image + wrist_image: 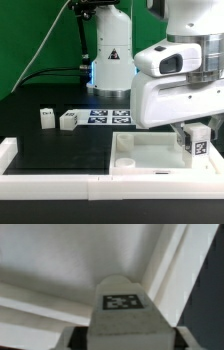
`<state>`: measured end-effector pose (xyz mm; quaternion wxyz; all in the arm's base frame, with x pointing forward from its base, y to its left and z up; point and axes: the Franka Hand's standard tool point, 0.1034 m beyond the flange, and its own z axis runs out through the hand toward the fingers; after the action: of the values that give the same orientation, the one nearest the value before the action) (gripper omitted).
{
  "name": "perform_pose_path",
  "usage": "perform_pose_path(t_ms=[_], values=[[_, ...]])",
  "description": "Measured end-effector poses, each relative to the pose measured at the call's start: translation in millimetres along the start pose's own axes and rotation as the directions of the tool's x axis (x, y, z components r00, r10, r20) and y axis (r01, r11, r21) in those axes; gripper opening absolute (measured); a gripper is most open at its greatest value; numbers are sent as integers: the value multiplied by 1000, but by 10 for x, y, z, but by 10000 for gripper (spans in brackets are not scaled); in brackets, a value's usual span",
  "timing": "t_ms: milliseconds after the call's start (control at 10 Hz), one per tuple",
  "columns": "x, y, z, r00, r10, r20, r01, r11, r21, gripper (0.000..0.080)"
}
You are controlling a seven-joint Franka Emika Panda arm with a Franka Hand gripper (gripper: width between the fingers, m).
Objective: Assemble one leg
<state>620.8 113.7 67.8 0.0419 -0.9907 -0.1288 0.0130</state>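
My gripper [196,135] is shut on a white leg [198,142] with a black-and-white tag on its side. It holds the leg upright at the right part of the large flat white panel [150,155], standing in a corner socket. In the wrist view the leg [122,308] stands between the fingers [70,338], pointing into the white panel [60,263] below. Two more legs lie on the black table: one [46,119] at the exterior view's left and one [68,120] beside it.
The marker board [108,115] lies flat behind the panel. A white raised border [50,185] runs along the table's front and left edge. The arm's base [110,60] stands at the back. A corner socket [128,160] shows in the panel.
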Motion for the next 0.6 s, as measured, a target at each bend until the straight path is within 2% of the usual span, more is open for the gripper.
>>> perform_pose_path(t_ms=[200,300,400,600], values=[[-1,-19,-2,949,317,-1,-317,949,6,289],[-1,-17,-2,911,411,0,-411,911,8,289],[1,10,-4,823,568,1,-568,823,15,289],[-20,114,-10,681,732,-4,-732,681,2,289]])
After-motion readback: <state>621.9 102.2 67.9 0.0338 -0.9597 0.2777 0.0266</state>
